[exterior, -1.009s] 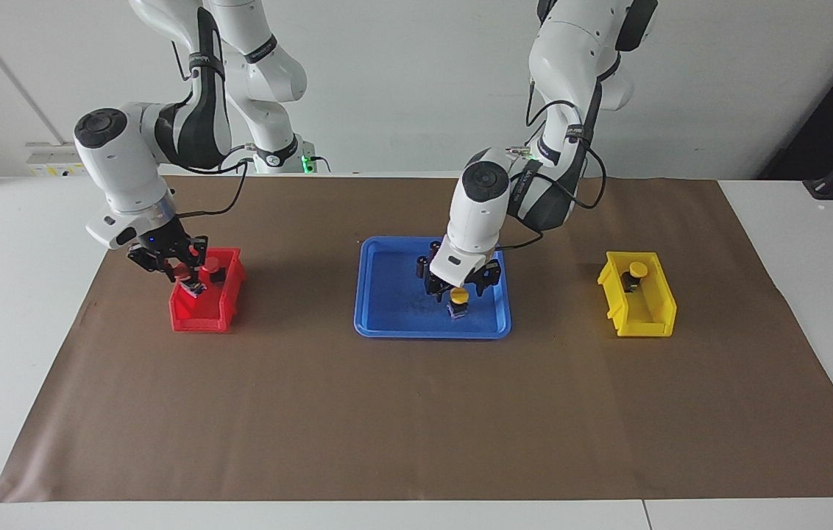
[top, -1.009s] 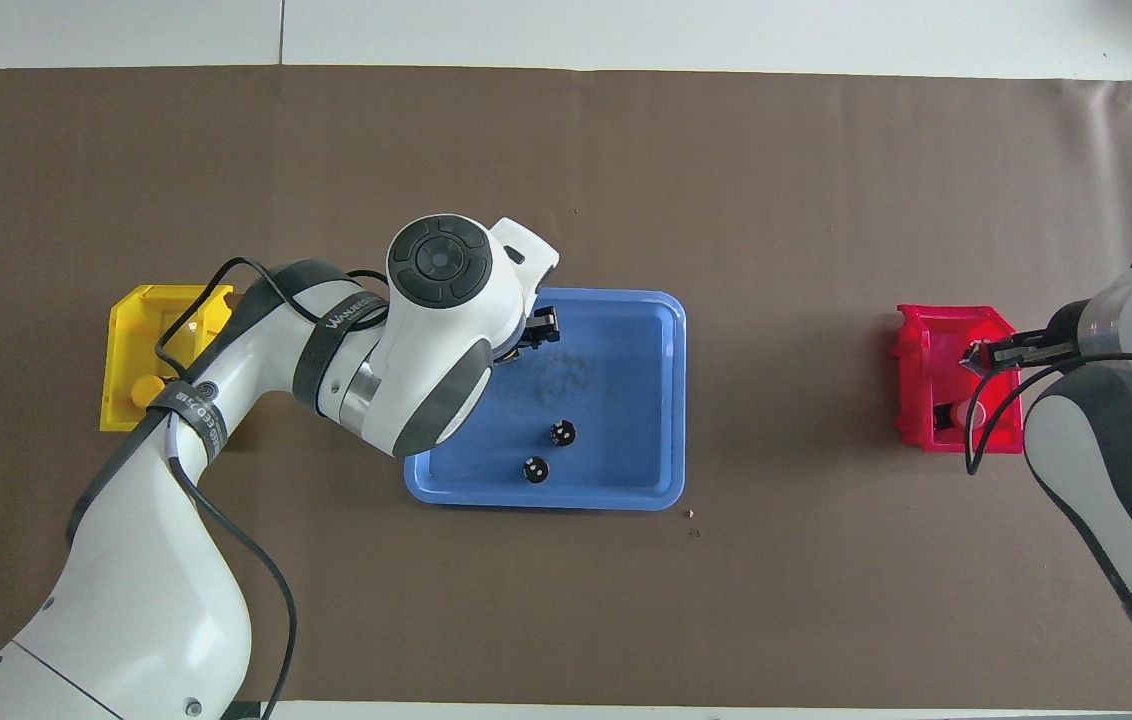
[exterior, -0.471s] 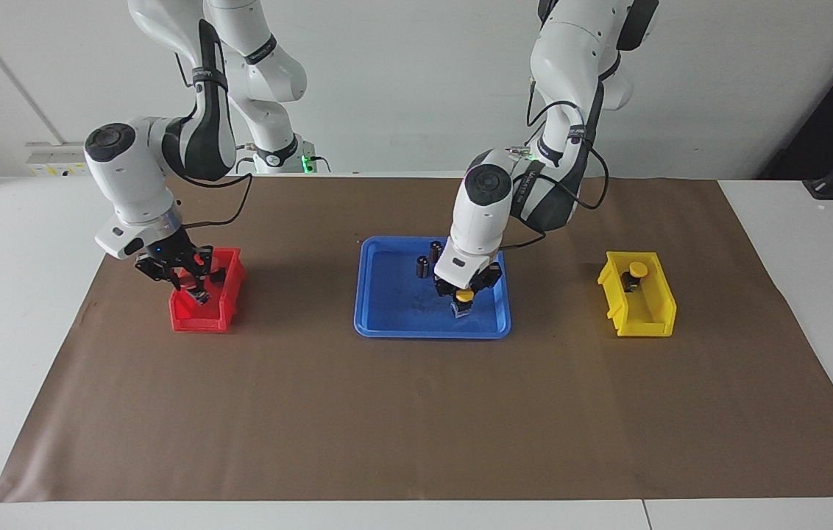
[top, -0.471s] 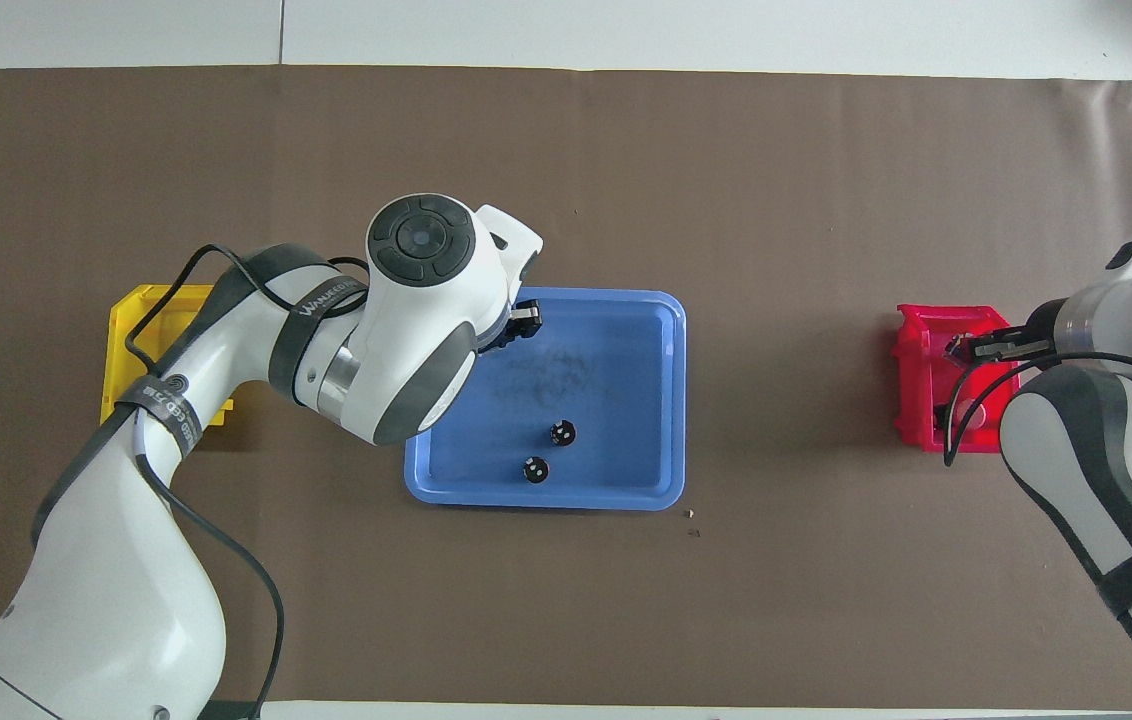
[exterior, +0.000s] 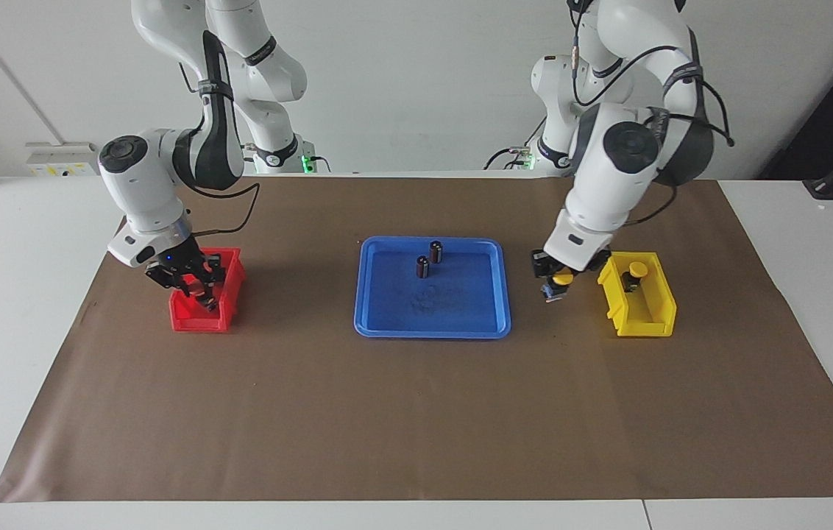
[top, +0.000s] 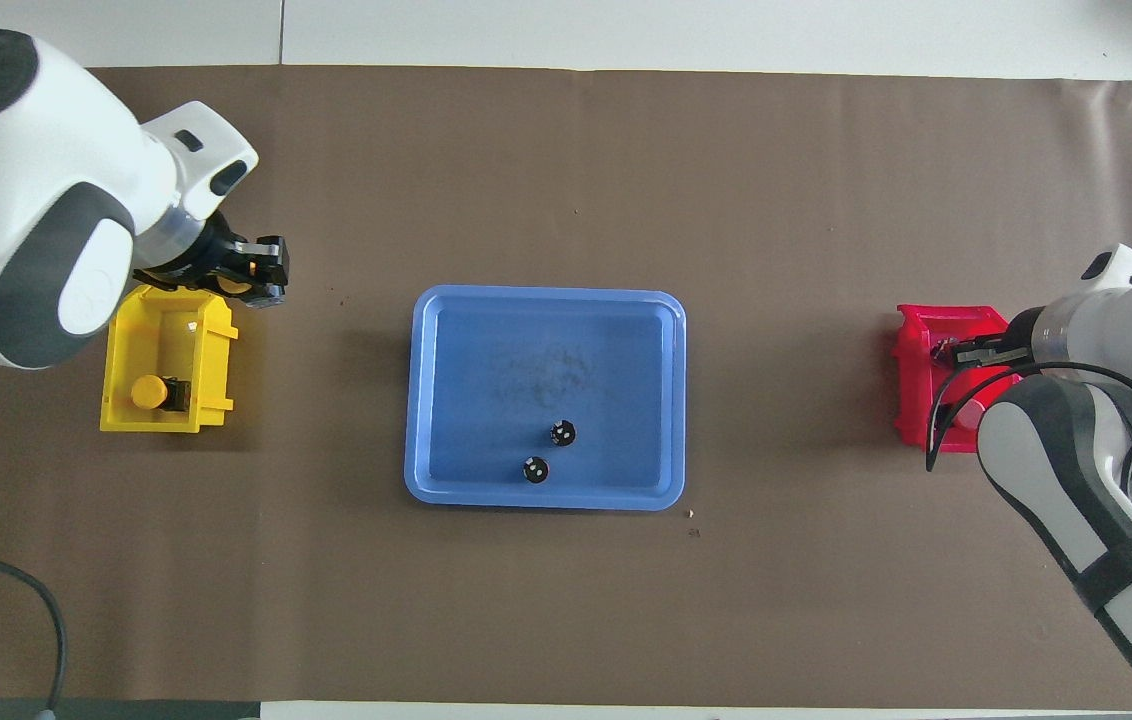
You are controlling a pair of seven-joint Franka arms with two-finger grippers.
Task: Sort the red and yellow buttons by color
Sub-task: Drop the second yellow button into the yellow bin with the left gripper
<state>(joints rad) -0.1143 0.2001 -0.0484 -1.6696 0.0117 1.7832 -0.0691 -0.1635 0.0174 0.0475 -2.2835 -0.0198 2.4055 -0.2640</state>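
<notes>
A yellow-capped button (exterior: 560, 280) is held clenched between the fingertips of the left gripper (exterior: 558, 283), cap upward and black base hanging below, in the air over the brown mat (exterior: 416, 412) between the blue tray (exterior: 369, 294) and the yellow bin (exterior: 656, 313). The coming move is judged to turn on one relation: the bin lies just beside the held button, toward the left arm's end of the table, with its near wall between the two, so a short sideways carry over that wall is called for before anything is let go. The bin's long axis runs from nearer the robots to farther from them, and a second yellow button (exterior: 635, 271) is already seated at its nearer end, so the farther part is where room is seen. The right gripper (exterior: 199, 288) is lowered into the red bin (exterior: 192, 318) at the right arm's end, its fingertips closed; what lies between them cannot be made out, and the red buttons are largely hidden by it. Only two small dark cylinders (top: 548, 450) are left standing in the tray.
</notes>
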